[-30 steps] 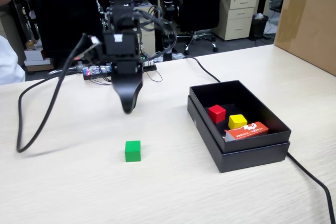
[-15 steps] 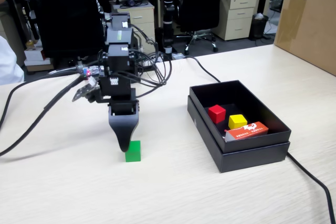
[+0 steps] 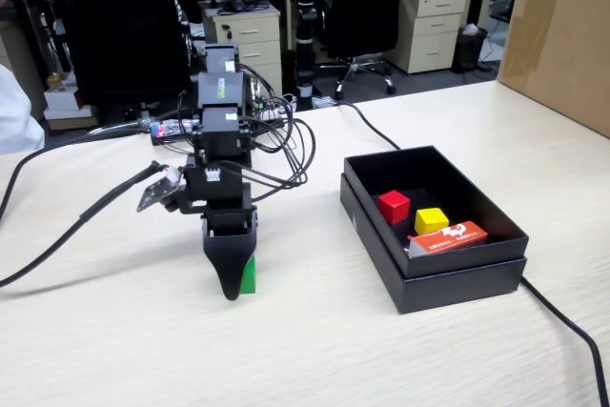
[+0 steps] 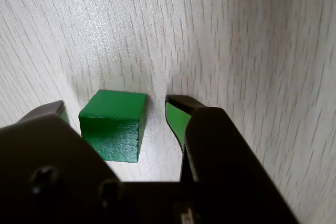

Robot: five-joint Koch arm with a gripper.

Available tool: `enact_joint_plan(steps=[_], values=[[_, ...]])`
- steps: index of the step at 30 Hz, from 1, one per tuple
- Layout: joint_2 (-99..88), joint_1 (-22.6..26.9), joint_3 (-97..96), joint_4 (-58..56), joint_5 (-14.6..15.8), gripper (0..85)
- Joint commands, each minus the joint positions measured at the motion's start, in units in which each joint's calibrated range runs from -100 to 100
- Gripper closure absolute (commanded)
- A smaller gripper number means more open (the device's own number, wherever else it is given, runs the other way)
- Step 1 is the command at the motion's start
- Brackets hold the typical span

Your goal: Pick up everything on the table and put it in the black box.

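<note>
Spreading widest under everything lay the worktop (image 3: pixel 143 350), pale wood grain, with the black box (image 3: pixel 457 283) standing on it to the right of my arm in the fixed view, well apart from where I worked. Inside that box sat the red cube (image 3: pixel 393 206) and the yellow cube (image 3: pixel 431 220), close together, and just beside the yellow one a flat red-and-white carton (image 3: pixel 448 236) leaned near the front wall. So two of the three cubes were home, and I judged the job mostly done, with one pick left.

My arm was folded forward and down from its base, the wrist pointing almost straight at the worktop, cables looping off behind it. My pincer (image 4: pixel 115 107) was low, its tips near the surface, and its jaws stood apart.

What the coming move turned on was the green cube (image 4: pixel 113 124). In the wrist view it sat on the worktop between my two jaws, but not centred: it lay close to the left jaw, while a clear strip of bare wood separated it from the right jaw. The cube sat slightly turned against my jaws, not quite square. In the fixed view my pincer (image 3: pixel 230 295) hid most of the green cube (image 3: pixel 248 276), only a sliver showing at its right. I judged a plain close would do it, the right jaw pushing the cube square as it came in.
</note>
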Motion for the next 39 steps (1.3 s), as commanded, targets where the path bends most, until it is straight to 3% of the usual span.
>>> enact_joint_plan(steps=[1,5,7,14,15,21,22,25,30,39], values=[[-0.54,0.1,3.08,0.51,0.39,57.3],[-0.77,0.1,3.35,0.51,1.07,80.1],[-2.15,0.2,2.0,0.51,1.17,84.6],[-29.0,4.25,-10.61,0.51,1.66,84.6],[-40.02,7.52,-11.6,0.42,2.2,84.6],[-49.2,16.31,-7.89,0.25,3.66,84.6],[-47.25,19.05,-4.35,0.16,4.3,84.6],[-38.64,20.46,1.54,0.25,4.88,84.6],[-16.84,19.83,11.06,0.16,6.01,84.6],[-1.46,18.75,18.4,0.16,7.28,84.5]])
